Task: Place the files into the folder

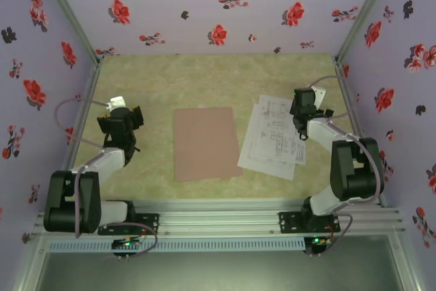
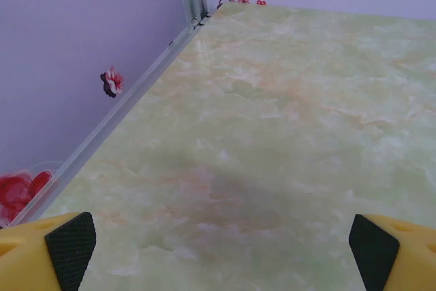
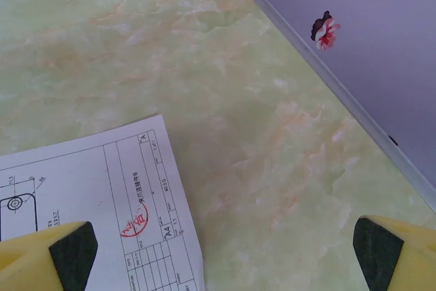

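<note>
The pinkish-brown folder lies flat and closed in the middle of the table. To its right lie the files, white sheets with black line drawings, fanned slightly. My right gripper hovers over their far right corner, open, nothing between its fingers. In the right wrist view a sheet corner with a title block and red stamp lies under the left fingertip. My left gripper stands open left of the folder, over bare table; its black pads are wide apart.
Purple flowered walls enclose the table on three sides, with metal rails along their base. The marbled green tabletop stretches behind the folder. Both arm bases are bolted to the aluminium frame at the near edge.
</note>
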`<state>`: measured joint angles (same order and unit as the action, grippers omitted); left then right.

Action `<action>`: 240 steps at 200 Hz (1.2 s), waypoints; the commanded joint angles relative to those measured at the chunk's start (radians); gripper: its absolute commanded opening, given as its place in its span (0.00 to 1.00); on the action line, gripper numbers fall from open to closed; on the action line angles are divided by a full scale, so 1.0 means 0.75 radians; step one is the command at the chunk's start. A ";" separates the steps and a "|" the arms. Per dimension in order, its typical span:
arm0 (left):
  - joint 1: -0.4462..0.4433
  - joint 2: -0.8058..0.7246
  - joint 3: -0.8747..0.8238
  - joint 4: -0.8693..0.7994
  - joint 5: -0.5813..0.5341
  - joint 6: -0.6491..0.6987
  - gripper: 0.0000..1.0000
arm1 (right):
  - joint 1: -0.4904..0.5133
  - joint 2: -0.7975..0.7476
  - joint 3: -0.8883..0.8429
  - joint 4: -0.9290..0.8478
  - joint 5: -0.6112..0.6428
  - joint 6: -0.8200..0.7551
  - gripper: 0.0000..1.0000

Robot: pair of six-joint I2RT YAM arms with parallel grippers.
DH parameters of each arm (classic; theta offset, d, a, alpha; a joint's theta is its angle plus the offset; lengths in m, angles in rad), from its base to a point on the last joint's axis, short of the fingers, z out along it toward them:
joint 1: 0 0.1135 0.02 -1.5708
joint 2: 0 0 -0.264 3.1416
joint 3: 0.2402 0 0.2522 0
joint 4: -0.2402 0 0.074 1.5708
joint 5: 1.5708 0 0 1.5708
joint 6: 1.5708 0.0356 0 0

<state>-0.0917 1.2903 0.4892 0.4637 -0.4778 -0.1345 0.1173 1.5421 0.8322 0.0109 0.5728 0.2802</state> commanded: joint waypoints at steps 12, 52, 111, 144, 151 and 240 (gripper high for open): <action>0.012 0.001 0.022 0.049 -0.003 0.015 0.99 | -0.007 -0.007 0.018 0.016 0.007 -0.012 0.99; 0.012 -0.003 0.019 0.046 -0.003 0.011 0.99 | -0.007 -0.024 0.005 0.023 0.003 -0.020 0.99; 0.014 -0.011 0.010 0.048 -0.002 0.006 0.99 | -0.007 -0.025 0.017 0.019 -0.005 -0.021 0.99; 0.014 -0.011 0.010 0.046 -0.002 0.006 0.99 | -0.008 -0.029 0.020 0.015 -0.003 -0.022 0.99; 0.014 -0.011 0.010 0.046 -0.001 0.008 0.99 | -0.006 -0.030 0.018 0.014 -0.001 -0.022 0.99; 0.002 -0.152 0.254 -0.479 -0.241 -0.294 0.99 | -0.009 -0.219 0.046 -0.059 -0.010 0.081 0.99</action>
<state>-0.0914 1.2423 0.5236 0.3630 -0.5308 -0.1829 0.1173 1.4857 0.8330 -0.0055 0.5720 0.2852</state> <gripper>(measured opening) 0.992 0.990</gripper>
